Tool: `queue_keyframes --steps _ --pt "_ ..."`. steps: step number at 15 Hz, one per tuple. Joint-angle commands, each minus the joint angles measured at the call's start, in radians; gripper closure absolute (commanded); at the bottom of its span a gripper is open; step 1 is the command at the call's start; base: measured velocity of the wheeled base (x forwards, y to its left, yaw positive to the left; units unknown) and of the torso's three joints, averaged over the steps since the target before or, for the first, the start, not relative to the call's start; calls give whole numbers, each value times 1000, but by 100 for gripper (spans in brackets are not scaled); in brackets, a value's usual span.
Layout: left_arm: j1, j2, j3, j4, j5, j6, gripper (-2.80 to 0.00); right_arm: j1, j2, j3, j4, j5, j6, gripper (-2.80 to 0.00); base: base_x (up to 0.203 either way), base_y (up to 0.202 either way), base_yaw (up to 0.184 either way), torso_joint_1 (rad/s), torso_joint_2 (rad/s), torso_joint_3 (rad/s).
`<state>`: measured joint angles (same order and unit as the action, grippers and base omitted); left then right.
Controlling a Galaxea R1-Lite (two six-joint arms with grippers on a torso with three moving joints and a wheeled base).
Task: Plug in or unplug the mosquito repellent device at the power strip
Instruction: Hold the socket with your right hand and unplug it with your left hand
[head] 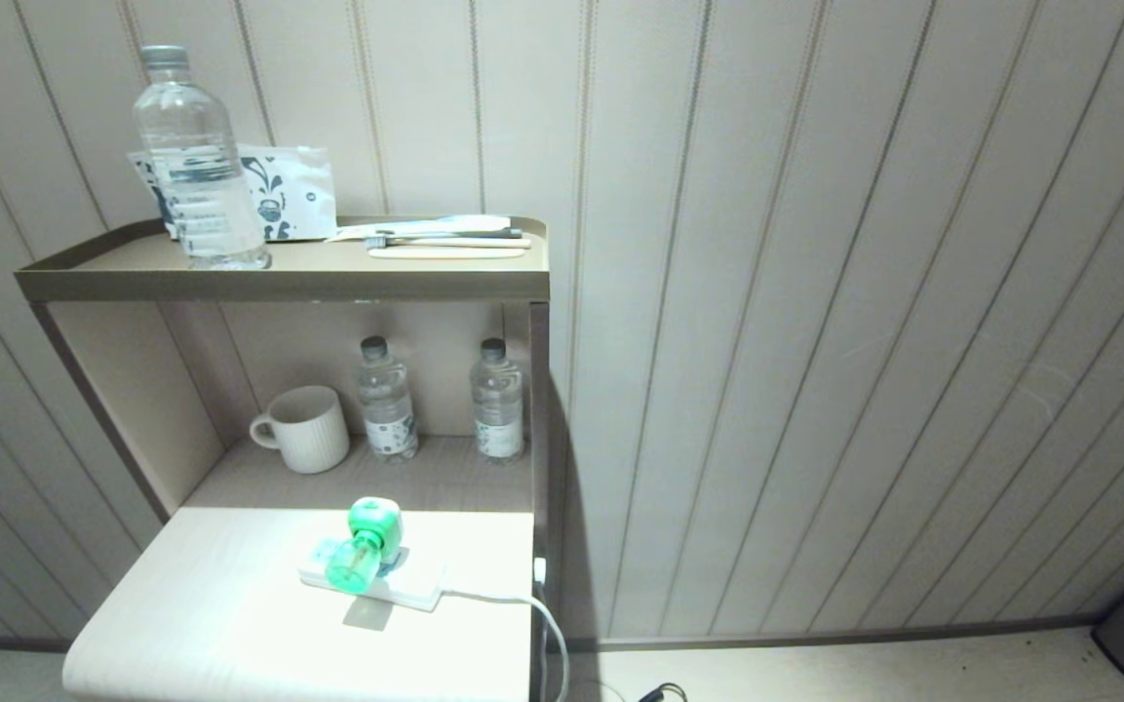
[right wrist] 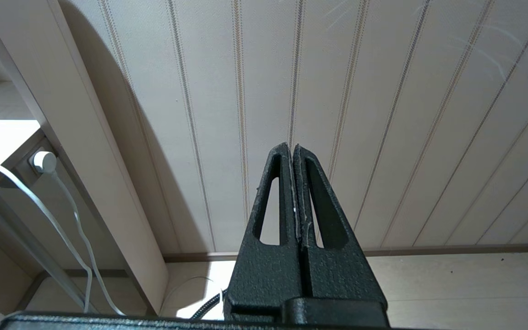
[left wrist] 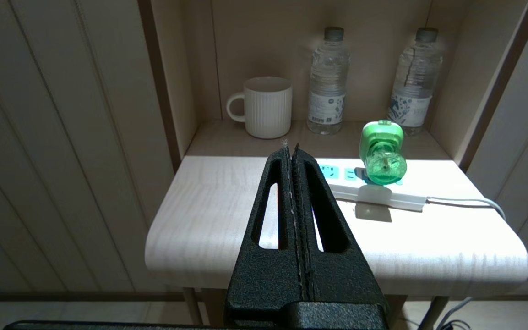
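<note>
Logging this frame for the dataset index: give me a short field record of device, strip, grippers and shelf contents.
device: mosquito repellent device plugged into the power strip, bottle end toward the camera
strip: lies flat on the white table, cord running off the right edge
left gripper: fingers shut, empty, short of the table
right gripper: fingers shut, empty, facing the wall panel
lower shelf: mug, two water bottles
top shelf: large water bottle

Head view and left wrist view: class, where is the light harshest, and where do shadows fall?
Head view: the white tabletop is washed out around the power strip; a dark shadow lies on the wall beside the shelf. Left wrist view: the mosquito repellent device casts a small shadow on the tabletop.
</note>
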<state>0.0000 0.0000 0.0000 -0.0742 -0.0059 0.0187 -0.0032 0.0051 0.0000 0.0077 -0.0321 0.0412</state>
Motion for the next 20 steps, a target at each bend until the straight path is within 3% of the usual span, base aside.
queue_keyframes --steps 1,4,6,9,11,14,16,18,20 --pt "0 0 0 -1 0 0 0 0 -1 0 0 0 0 0 0 0 0 0 0 0" --pt "0 0 0 -8 0 28 0 0 -1 0 0 0 0 0 0 0 0 0 0 0" --pt "1 3 0 -8 -16 143 0 0 -1 0 0 0 0 0 0 0 0 0 0 0" --pt "0 152 -1 -29 -23 148 0 0 -1 0 0 0 0 0 0 0 0 0 0 0" --pt "-5 304 -57 -99 -18 117 0 0 -1 0 0 0 0 0 0 0 0 0 0 0" --pt "-10 540 -304 -166 17 89 0 0 -1 0 0 -1 0 0 0 0 0 0 0 0" --pt "-11 697 -525 -134 50 82 0 0 -1 0 0 -1 0 0 0 0 0 0 0 0" --pt "-18 812 -746 -12 69 79 0 0 -1 0 0 -1 0 0 0 0 0 0 0 0" --pt "-44 901 -962 245 63 78 0 0 -1 0 0 0 0 0 0 0 0 0 0 0"
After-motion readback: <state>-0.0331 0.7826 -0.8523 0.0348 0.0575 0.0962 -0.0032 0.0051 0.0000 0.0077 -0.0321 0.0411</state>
